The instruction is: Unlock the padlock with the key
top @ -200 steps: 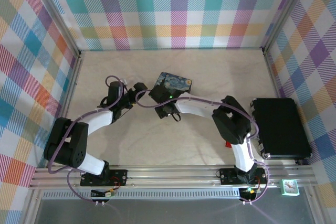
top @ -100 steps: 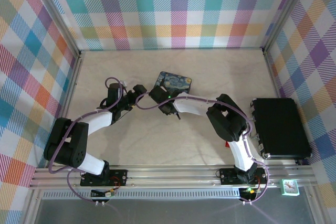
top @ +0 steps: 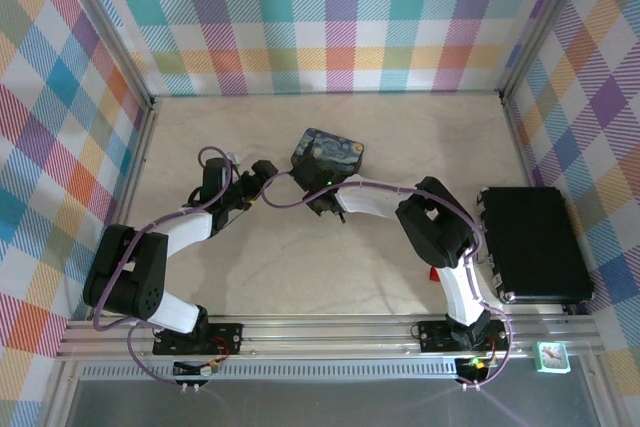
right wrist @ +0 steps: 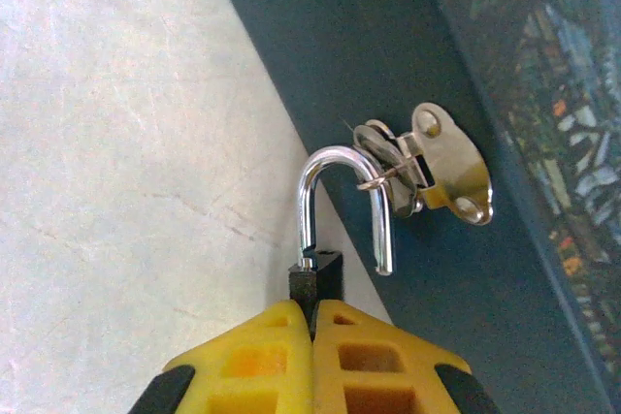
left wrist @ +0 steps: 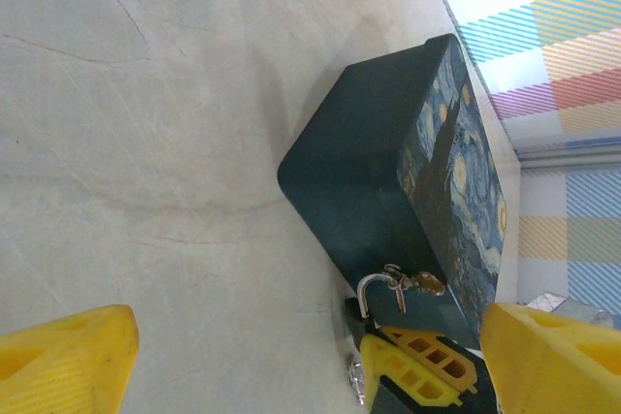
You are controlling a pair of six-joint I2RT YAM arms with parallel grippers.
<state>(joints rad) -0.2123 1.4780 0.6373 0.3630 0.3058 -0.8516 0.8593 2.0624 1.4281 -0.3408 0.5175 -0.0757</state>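
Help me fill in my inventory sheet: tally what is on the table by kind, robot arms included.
Robot arms: 2 (left arm, right arm)
Blue tin box: 1
Padlock: 1
Black case: 1
Small red item, partly hidden by the right arm: 1
Total: 6

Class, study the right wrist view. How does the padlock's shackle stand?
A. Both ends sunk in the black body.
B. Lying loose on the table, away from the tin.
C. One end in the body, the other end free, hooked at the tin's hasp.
C: the shackle has one leg in the body of the padlock, which the right gripper pinches. Its other leg ends bare, and it hooks at the hasp on the blue tin.
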